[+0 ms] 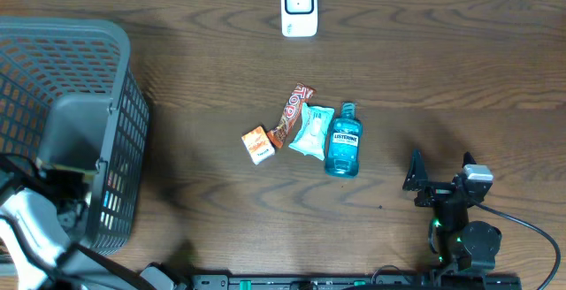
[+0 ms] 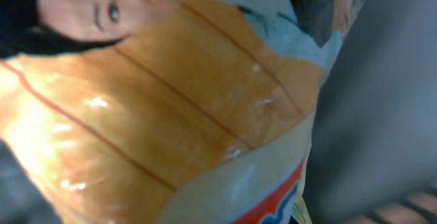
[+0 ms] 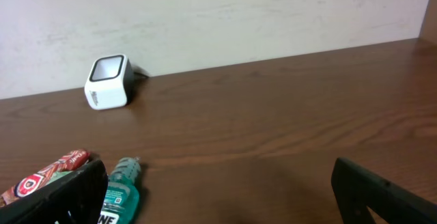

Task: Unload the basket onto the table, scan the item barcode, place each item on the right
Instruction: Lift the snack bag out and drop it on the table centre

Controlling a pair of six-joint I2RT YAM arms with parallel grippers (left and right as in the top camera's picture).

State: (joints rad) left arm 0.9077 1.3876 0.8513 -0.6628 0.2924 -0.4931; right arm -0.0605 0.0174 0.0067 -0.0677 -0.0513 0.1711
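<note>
My left gripper (image 1: 64,177) reaches down inside the grey basket (image 1: 53,51) at the far left. An orange and yellow snack bag (image 2: 171,115), printed with a face, fills the left wrist view right up against the camera; the fingers themselves are hidden, and the gripper is shut on this bag. The white barcode scanner (image 1: 299,7) stands at the table's far edge and shows in the right wrist view as the scanner (image 3: 108,82) by the wall. My right gripper (image 1: 439,179) rests open and empty at the front right, with the gripper (image 3: 218,203) facing the scanner.
In the middle of the table lie a small orange box (image 1: 257,144), a red bar (image 1: 292,113), a white and teal pack (image 1: 311,131) and a blue mouthwash bottle (image 1: 343,141). The basket wall (image 2: 382,101) rises close beside the bag.
</note>
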